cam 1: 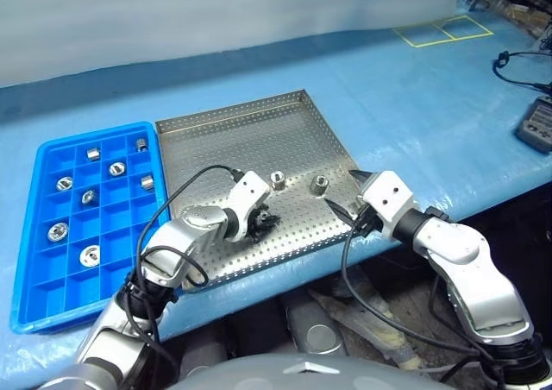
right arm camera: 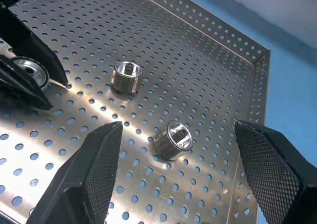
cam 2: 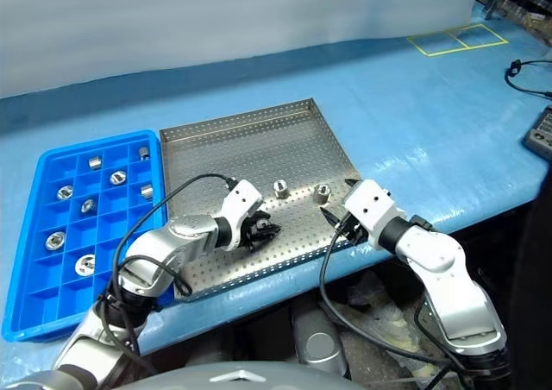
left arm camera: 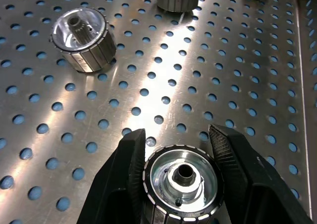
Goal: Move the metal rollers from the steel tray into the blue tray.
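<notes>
Gripped roller, hole toward wrist

Blue tablecloth bears yellow tape squares and a black cable

Left gripper fingers clamp roller on steel tray.

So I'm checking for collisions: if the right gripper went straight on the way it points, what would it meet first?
Probably the roller lying between its open fingers on the steel tray; the right gripper points forward and down at it, though depth is hard to judge.
</notes>
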Robot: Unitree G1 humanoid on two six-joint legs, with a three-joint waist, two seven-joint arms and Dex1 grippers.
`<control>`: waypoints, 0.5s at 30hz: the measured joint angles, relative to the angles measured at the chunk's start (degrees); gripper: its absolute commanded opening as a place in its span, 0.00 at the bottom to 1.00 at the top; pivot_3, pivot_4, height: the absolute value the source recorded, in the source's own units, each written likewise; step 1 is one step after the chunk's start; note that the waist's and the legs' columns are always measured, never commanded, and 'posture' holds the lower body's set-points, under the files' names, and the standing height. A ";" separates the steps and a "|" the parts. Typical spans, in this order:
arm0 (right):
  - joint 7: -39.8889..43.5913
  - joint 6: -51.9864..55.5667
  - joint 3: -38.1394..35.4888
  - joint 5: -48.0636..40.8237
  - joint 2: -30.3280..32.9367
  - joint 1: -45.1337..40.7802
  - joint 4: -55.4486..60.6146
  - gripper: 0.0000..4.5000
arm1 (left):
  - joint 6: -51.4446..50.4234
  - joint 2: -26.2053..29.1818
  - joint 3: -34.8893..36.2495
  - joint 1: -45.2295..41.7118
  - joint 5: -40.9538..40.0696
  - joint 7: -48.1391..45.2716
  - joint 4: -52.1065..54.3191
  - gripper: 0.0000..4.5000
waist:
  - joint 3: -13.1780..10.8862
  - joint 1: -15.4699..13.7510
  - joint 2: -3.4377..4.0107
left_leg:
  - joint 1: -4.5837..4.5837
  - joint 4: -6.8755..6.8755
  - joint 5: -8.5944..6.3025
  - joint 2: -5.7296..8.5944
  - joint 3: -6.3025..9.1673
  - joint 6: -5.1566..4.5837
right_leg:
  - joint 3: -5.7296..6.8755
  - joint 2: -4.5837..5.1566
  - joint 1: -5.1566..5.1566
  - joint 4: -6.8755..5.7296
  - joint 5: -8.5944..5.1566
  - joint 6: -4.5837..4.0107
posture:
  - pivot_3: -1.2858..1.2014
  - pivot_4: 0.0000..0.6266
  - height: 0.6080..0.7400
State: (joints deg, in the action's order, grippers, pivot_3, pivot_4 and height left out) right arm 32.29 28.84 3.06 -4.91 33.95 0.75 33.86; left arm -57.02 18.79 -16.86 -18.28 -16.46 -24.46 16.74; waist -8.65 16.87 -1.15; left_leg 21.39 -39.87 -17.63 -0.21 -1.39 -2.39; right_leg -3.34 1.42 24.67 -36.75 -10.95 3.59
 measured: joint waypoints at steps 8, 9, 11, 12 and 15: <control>1.73 -0.45 8.28 -0.01 -3.55 -2.84 -3.07 0.85 | -4.66 1.05 16.85 1.17 -1.48 6.79 12.49 0.39 | -0.01 -0.79 -0.01 | 0.08 0.02 -0.01 -0.02 0.04 0.00 | 0.05 0.03 0.08 -0.02 0.08 -0.04 | 0.42 0.24 1.00; 2.05 -0.82 9.34 0.07 -3.93 -3.49 -4.06 0.85 | -6.07 2.20 18.58 1.74 -1.47 7.51 14.23 0.39 | -0.02 -0.97 -0.01 | 0.10 0.02 -0.01 -0.01 0.06 0.00 | 0.07 0.04 0.08 -0.01 0.13 -0.13 | 0.43 0.24 1.00; 2.57 -1.06 10.45 0.18 -4.37 -4.33 -5.20 0.85 | -8.02 4.11 20.88 2.27 -1.26 8.70 16.67 0.39 | -0.03 -1.69 -0.02 | 0.11 0.02 -0.01 0.00 0.06 0.00 | 0.07 0.04 0.10 0.00 0.13 -0.12 | 0.44 0.24 1.00; 2.88 -1.33 11.26 0.23 -4.48 -5.17 -6.14 0.85 | -9.79 5.32 22.93 3.12 -0.94 9.68 19.08 0.39 | -0.04 -2.08 -0.04 | 0.11 0.02 -0.01 0.00 0.06 -0.01 | 0.07 0.04 0.11 0.00 0.15 -0.15 | 0.44 0.24 1.00; 3.72 -2.31 12.29 0.25 -4.85 -6.66 -7.96 0.85 | -14.21 7.78 29.16 5.45 -0.02 11.40 24.91 0.39 | -0.05 -3.60 -0.05 | 0.14 0.05 -0.02 -0.01 0.08 0.01 | 0.11 0.04 0.16 -0.03 0.15 -0.21 | 0.46 0.24 1.00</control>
State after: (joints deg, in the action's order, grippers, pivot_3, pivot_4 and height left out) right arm 36.01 26.53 15.35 -4.66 29.10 -5.91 25.89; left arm -71.23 26.57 12.29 -12.83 -16.48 -13.06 41.65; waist -8.70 13.28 -1.21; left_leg 21.53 -39.82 -17.64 -0.22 -1.31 -2.39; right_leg -3.23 1.46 24.83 -36.78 -10.80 3.37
